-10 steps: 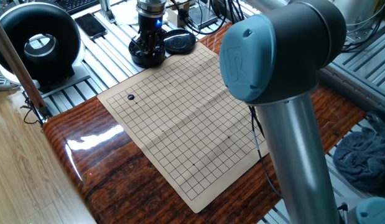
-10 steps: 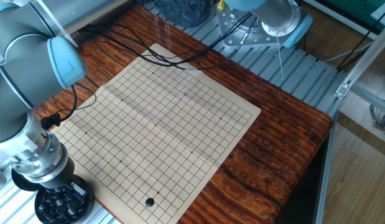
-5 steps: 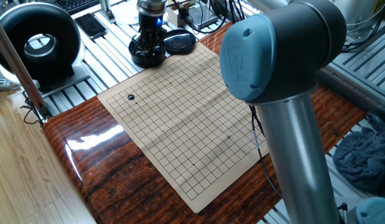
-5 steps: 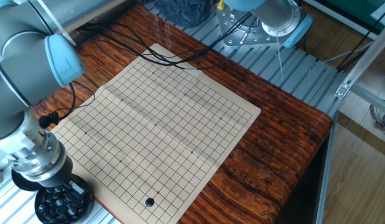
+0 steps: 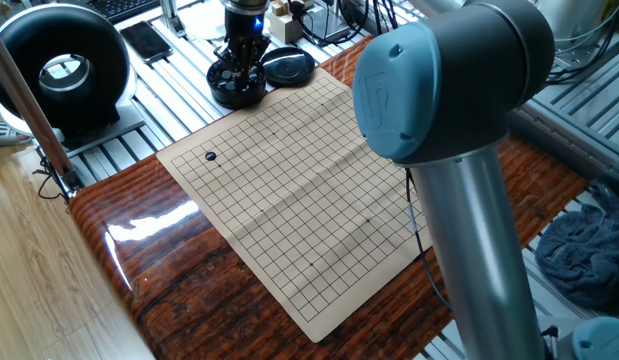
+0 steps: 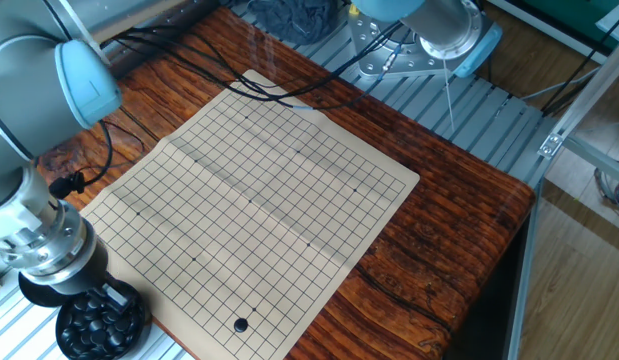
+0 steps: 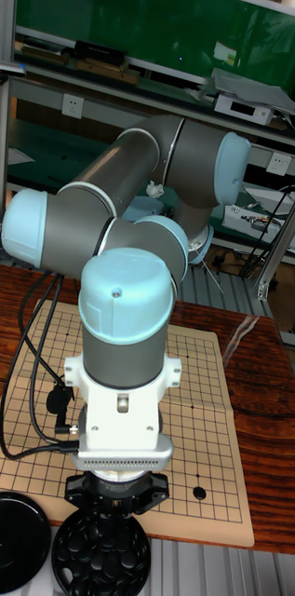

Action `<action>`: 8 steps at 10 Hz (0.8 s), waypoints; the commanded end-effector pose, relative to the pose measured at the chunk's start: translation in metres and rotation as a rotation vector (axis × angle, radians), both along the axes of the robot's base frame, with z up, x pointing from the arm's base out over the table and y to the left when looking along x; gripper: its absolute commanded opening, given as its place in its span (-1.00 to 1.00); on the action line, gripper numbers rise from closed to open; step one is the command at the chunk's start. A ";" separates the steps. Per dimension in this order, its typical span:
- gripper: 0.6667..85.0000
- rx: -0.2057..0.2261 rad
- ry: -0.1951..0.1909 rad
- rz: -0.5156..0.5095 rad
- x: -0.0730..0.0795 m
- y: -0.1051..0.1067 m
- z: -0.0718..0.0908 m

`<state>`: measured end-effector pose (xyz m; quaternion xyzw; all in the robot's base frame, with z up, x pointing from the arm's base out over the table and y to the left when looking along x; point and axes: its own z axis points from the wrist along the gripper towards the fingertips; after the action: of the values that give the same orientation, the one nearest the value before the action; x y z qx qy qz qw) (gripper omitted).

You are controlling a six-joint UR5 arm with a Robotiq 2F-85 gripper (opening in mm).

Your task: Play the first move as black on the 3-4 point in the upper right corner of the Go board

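Note:
The tan Go board [image 5: 289,195] [image 6: 259,190] [image 7: 203,400] lies on the wooden table. One black stone [image 5: 211,156] [image 6: 240,324] [image 7: 199,493] sits on it near one corner. Beside the board's edge stands a black bowl of black stones [image 5: 237,90] [image 6: 101,324] [image 7: 100,559]. My gripper [image 5: 243,66] [image 6: 107,296] hangs just above this bowl, fingers pointing down. Whether anything sits between the dark fingertips cannot be made out. In the tall fixed view the wrist hides the fingers.
The bowl's black lid [image 5: 289,67] [image 7: 12,533] lies next to the bowl. Black cables [image 6: 254,90] trail over the board's far edge. A round black device [image 5: 64,65] and a phone [image 5: 146,40] sit past the table. The arm's elbow [image 5: 439,90] looms over the board.
The gripper has risen from down in the bowl to just above it. The stone on the board has not moved.

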<state>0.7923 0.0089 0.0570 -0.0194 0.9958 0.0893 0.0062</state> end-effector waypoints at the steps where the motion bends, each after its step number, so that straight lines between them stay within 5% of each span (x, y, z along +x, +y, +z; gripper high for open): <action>1: -0.92 -0.010 0.004 -0.040 -0.004 0.001 0.015; 8: -0.94 0.030 0.013 -0.098 -0.030 0.026 0.031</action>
<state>0.7705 0.0219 0.0819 0.0137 0.9959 0.0895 0.0042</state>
